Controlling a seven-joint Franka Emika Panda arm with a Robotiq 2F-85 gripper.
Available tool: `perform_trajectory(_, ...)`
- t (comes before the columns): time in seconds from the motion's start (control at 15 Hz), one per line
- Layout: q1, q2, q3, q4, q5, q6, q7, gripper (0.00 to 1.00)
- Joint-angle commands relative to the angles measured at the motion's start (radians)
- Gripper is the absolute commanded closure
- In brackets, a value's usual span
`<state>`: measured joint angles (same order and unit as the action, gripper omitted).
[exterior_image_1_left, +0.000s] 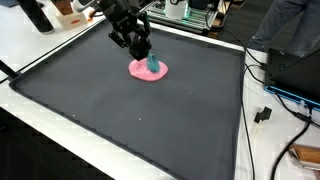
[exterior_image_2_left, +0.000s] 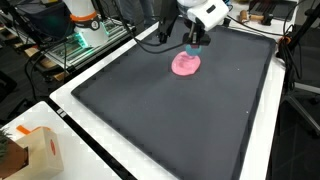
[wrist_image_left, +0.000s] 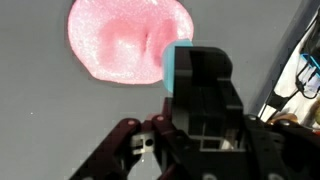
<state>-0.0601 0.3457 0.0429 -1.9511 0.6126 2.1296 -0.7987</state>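
Gripper (exterior_image_1_left: 146, 52) sits over the 12 o'clock part of the black mat (exterior_image_1_left: 120, 125), seen in both exterior views. Its fingers are drawn narrow and clamp a teal block (exterior_image_1_left: 153, 66), which stands upright. In the wrist view the teal block (wrist_image_left: 178, 62) lies flush against the dark finger (wrist_image_left: 205, 95); the far finger is hidden.

The block's lower end touches a pink, glossy blob (exterior_image_1_left: 146, 72) lying flat on the mat. In the wrist view the blob (wrist_image_left: 125, 40) fills the 11 o'clock area.

The white surface (exterior_image_2_left: 262, 150) borders the mat. A cardboard box (exterior_image_2_left: 32, 152) is at 7 o'clock and cables (exterior_image_1_left: 268, 112) at 3 o'clock. Any lettering is too small to read.
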Motion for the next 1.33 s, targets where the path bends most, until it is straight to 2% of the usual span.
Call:
perform_trajectory(0.0,0.015,-0.073,0.005,-0.047,-0.093,0.011,0.105,0.75)
perform_trajectory(0.67,0.078,-0.233,0.018,-0.084,-0.361,0.010,0.451,0.75)
perform_trajectory(1.27,0.125,-0.337,0.036,-0.106,-0.479,0.007,0.646,0.75)
